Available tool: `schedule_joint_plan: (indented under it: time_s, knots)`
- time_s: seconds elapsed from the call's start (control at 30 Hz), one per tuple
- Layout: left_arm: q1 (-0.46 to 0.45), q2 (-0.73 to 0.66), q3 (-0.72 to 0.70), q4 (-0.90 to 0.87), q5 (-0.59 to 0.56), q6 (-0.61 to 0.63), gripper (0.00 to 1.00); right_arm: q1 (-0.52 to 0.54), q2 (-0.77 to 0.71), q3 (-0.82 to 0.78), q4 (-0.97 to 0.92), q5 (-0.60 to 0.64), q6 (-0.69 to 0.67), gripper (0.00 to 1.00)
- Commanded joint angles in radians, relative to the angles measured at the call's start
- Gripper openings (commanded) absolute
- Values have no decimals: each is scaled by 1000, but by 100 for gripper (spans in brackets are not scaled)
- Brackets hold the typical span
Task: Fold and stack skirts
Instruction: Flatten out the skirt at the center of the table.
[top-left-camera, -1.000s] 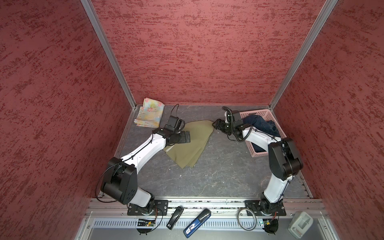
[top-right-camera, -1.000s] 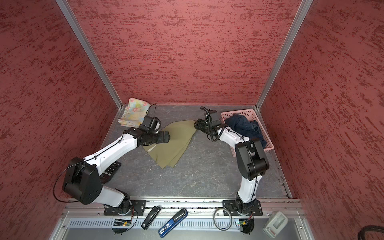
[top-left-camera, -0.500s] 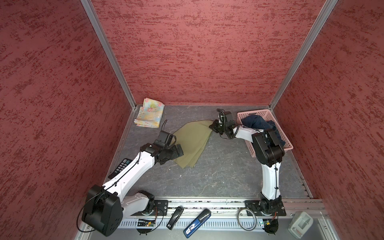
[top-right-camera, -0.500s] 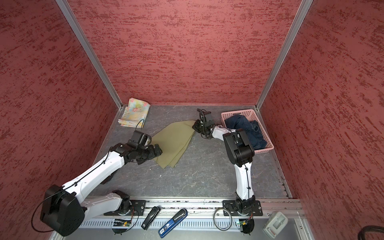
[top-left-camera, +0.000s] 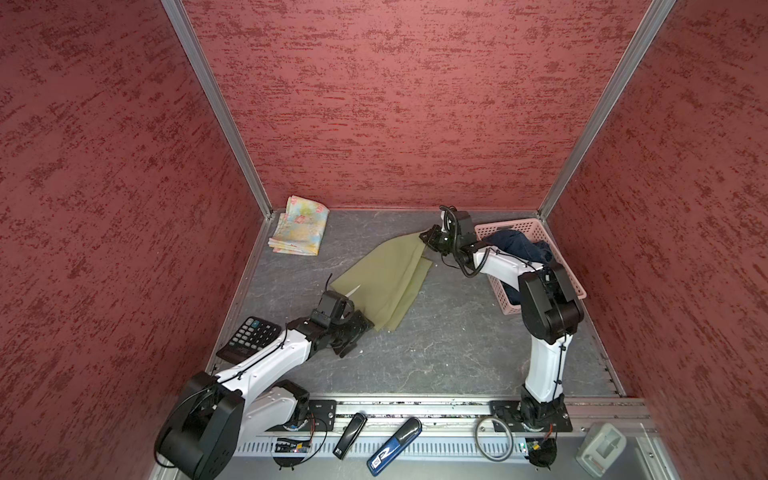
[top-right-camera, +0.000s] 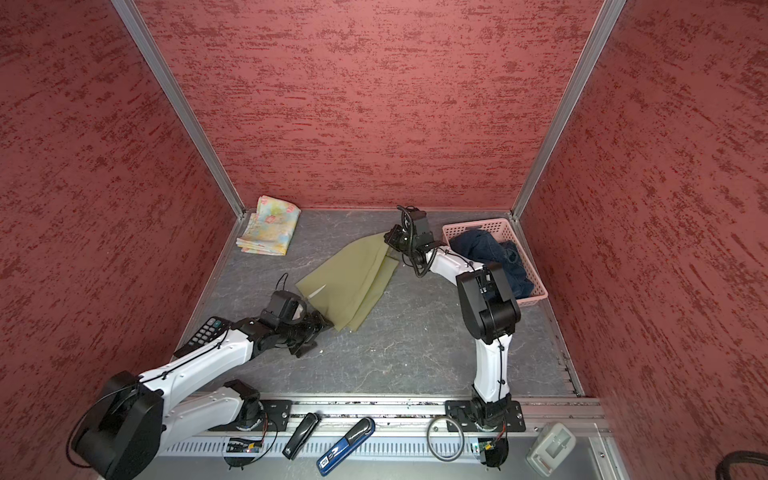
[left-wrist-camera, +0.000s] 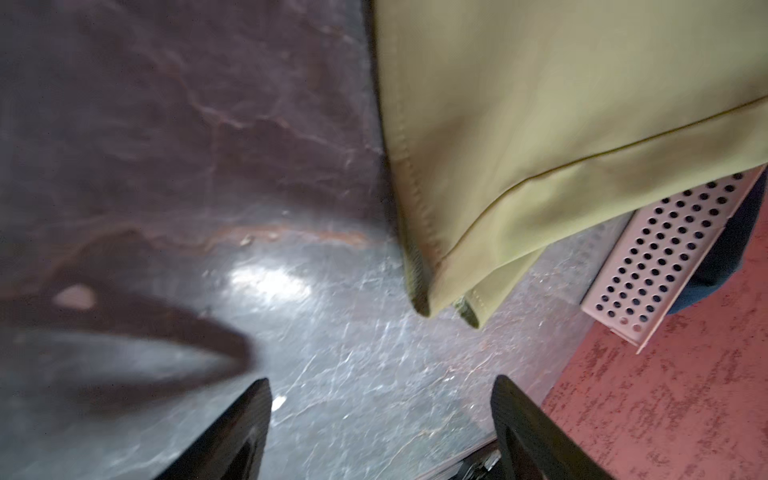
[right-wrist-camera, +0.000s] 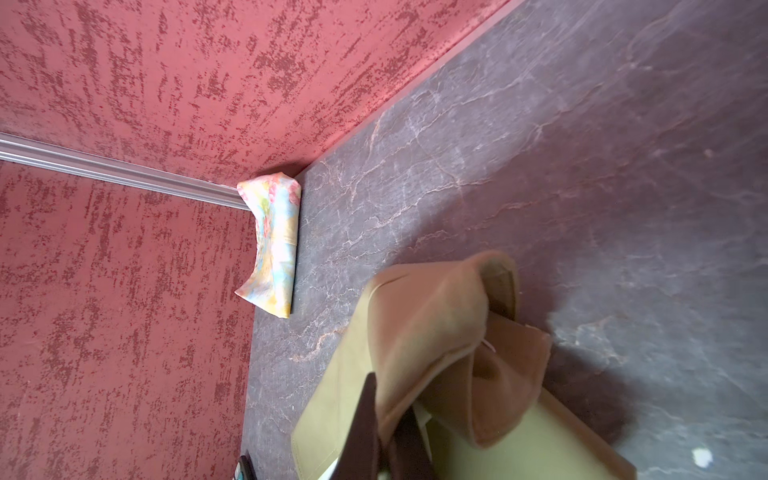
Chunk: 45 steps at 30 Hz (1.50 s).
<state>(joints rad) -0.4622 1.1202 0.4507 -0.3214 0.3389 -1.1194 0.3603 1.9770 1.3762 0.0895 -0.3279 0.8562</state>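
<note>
Limp, light olive skirt (top-left-camera: 386, 274), best held at corners: right gripper (top-left-camera: 427, 242) pinches the far one, left gripper (left-wrist-camera: 380, 382) open beside the near one.

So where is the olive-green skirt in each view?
Both top views: olive-green skirt mid-table.
Left wrist: olive-green skirt just beyond the open left tool, pink basket further on.
Right wrist: olive-green skirt, corner pinched in the shut right tool.
Shared landmark: the grey veined table beneath it.
</note>
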Motion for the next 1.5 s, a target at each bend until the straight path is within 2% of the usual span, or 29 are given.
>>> schedule_joint_plan:
  time_s: [0.0,0.1,0.2,0.23,0.27,0.3,0.33,0.4,0.47,0.6,0.7,0.8,0.97,1.13,1.23,1.33,1.47]
  knots:
    - [-7,69,10,237,17,-63,79,3,-40,-21,29,29,-5,0]
    - [-18,166,41,292,23,-55,72,3,-48,-26,29,24,-4,0]
    - [-38,254,61,347,15,-47,57,5,-61,-29,29,27,-5,0]
    - [-45,275,71,356,6,-41,49,7,-64,-29,29,28,-6,0]
    - [-51,298,86,361,-1,-30,26,8,-68,-28,27,30,-8,0]
    - [-51,306,102,373,-3,-15,9,9,-73,-27,24,34,-12,0]
    - [-49,301,122,369,-15,2,0,9,-77,-26,18,38,-18,0]
    - [-22,264,203,304,-11,66,0,9,-93,-16,-15,58,-41,0]
    - [19,196,305,167,-20,142,0,7,-117,-1,-64,89,-82,0]
    - [167,66,489,-59,28,284,0,-11,-178,96,-226,157,-200,0]
    - [280,25,603,-151,84,345,0,-12,-240,165,-338,232,-280,0]
    - [344,13,697,-188,107,377,0,-12,-308,204,-419,291,-318,0]
    - [428,139,833,-118,185,382,0,-39,-290,360,-510,292,-336,0]
    - [456,325,1106,-118,235,404,0,-65,-146,692,-619,275,-376,0]
    - [463,377,1255,-159,244,429,0,-65,-119,796,-651,256,-405,0]
    - [479,365,1287,-157,255,438,0,-66,-161,752,-628,235,-412,0]
    - [501,294,1203,-129,267,443,0,-67,-284,572,-525,227,-409,0]
